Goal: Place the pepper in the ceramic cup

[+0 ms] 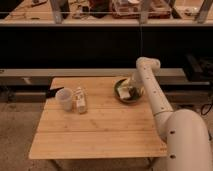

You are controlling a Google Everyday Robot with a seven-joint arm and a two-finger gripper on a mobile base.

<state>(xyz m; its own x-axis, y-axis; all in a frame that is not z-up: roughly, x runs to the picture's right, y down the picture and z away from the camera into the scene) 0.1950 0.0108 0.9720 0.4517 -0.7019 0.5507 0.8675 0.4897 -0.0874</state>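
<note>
Well apart from the cup [64,98] at the left of the table [95,135], the gripper [131,88] hangs with released fingers over the bowl [116,88] farther back, where it should pinch only the pepper, which I cannot make out, not the pale pieces [125,93].

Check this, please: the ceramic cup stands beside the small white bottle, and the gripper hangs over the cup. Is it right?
Not quite. In the camera view the gripper hangs over the dark bowl, not the ceramic cup. The cup does stand beside the small white bottle.
</note>
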